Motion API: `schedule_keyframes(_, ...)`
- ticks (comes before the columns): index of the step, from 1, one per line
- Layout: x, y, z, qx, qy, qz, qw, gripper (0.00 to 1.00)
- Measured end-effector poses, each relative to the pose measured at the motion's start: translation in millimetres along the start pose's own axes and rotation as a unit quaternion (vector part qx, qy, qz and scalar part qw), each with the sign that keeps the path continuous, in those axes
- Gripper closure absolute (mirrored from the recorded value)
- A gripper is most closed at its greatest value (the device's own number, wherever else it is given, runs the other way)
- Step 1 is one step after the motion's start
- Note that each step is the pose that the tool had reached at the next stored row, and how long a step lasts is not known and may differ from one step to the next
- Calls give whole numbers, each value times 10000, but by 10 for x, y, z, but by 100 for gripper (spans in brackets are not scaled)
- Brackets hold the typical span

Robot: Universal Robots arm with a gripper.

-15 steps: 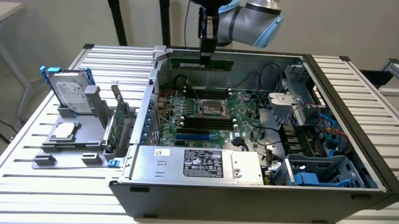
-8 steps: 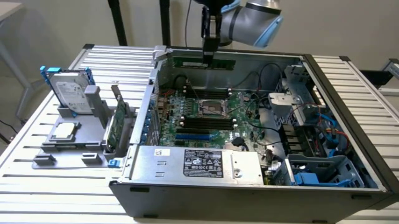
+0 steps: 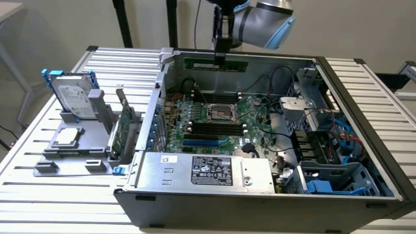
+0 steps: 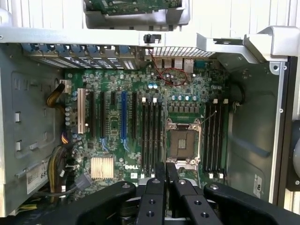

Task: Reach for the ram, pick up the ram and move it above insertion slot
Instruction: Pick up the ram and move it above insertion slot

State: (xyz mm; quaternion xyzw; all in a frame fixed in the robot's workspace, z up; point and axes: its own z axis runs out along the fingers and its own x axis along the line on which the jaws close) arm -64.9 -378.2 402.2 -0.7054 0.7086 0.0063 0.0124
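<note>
The ram (image 3: 217, 64) is a narrow green stick hanging level above the far side of the open computer case (image 3: 364, 204). My gripper (image 3: 220, 57) comes down from above and is shut on the stick's middle. In the wrist view the black fingers (image 4: 154, 187) stand close together, and my gripper (image 4: 165, 171) looks straight down on the motherboard. The stick itself is hidden between the fingers there. The black memory slots (image 3: 215, 127) lie in front of and behind the CPU socket (image 3: 221, 113). In the wrist view the memory slots (image 4: 151, 136) flank the CPU socket (image 4: 182, 143).
A silver hard drive with blue rails (image 3: 73, 97) and a green expansion card (image 3: 124, 127) stand in a grey fixture (image 3: 71, 156) at the exterior view's left. The power supply (image 3: 208, 170) fills the case front. Cables and drive cages (image 3: 325, 141) crowd its right side.
</note>
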Motion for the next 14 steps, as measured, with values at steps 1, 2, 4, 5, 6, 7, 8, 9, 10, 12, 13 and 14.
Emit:
schedule_keyframes(1,-9,-9,3,0,-1,3,10000,87)
schedule_keyframes(2,-18,-17,6,0,-1,7,10000,87)
schedule_keyframes(4,-35,-32,11,1,-2,14,10000,87)
schedule_keyframes(5,-42,-37,13,1,-3,19,10000,87)
schedule_keyframes(6,-47,-41,13,1,-3,20,10000,87)
schedule_keyframes(7,-46,-41,13,1,-3,20,10000,87)
schedule_keyframes(8,-46,-41,13,0,-4,20,10000,87)
schedule_keyframes(9,-46,-41,13,0,-4,20,10000,87)
schedule_keyframes(10,-46,-41,13,0,-3,20,10000,87)
schedule_keyframes(12,-46,-41,13,0,-4,20,10000,87)
schedule_keyframes(13,-47,-41,13,0,-4,20,10000,87)
schedule_keyframes(14,-47,-41,13,0,-4,20,10000,87)
